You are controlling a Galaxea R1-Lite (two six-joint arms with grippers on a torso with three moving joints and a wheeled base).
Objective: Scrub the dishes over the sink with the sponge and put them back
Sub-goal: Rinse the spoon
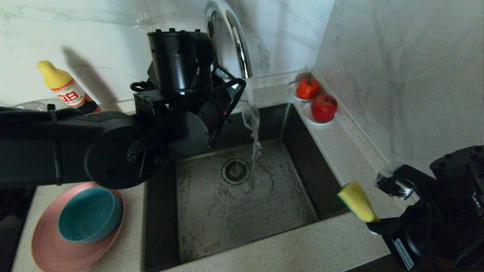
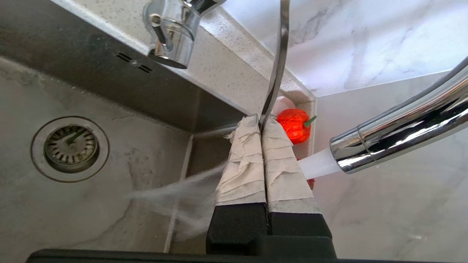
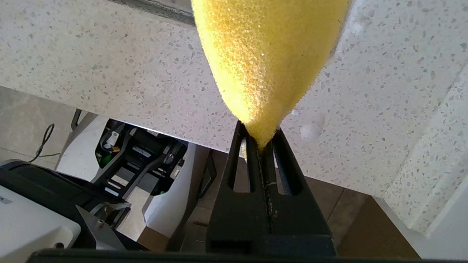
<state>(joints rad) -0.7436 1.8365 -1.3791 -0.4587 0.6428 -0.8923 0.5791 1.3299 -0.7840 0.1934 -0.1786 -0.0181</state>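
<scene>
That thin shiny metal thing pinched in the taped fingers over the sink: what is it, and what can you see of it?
It looks like the handle of a spoon: a slim, slightly curved strip of polished silver metal. Only the handle shows; its other end is out of sight. The left gripper is shut on it between two tape-wrapped fingers, so it points away from them above the sink, close beside the running water. Nothing else visibly touches it.

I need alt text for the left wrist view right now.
The left tool is shut on the handle of a thin silver spoon, held beside the water stream from the chrome tap over the steel sink. A red pepper sits on the corner ledge behind.
</scene>
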